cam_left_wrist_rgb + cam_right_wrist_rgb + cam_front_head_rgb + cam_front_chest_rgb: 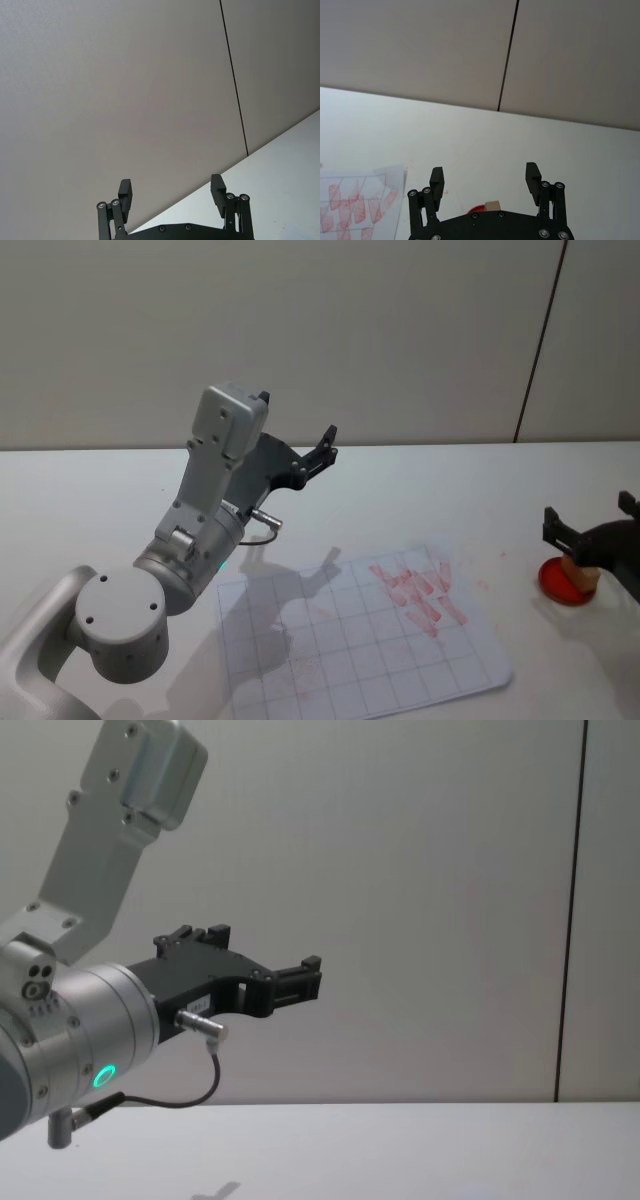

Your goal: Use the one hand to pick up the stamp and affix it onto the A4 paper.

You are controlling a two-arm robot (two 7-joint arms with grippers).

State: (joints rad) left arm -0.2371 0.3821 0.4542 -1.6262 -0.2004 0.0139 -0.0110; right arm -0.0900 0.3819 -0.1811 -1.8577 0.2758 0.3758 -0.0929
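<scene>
The stamp [577, 567], a small light-brown wooden block, stands on a round red ink pad [560, 585] at the table's right side. My right gripper [589, 515] is open directly over it, one finger on each side and above the block. The right wrist view has the stamp [493, 205] just under the palm, below the open right gripper [485, 175]. The A4 paper [350, 660] lies flat at the table's middle front, ruled in a grid, with several red imprints at its upper right. My left gripper [297, 417] is raised high over the table's left and stands open and empty.
The left arm's big silver joint [118, 625] fills the near left, and its shadow falls across the paper. A green ring [103, 1075] glows on that arm. Bare white tabletop [450, 500] lies between the paper and the back wall.
</scene>
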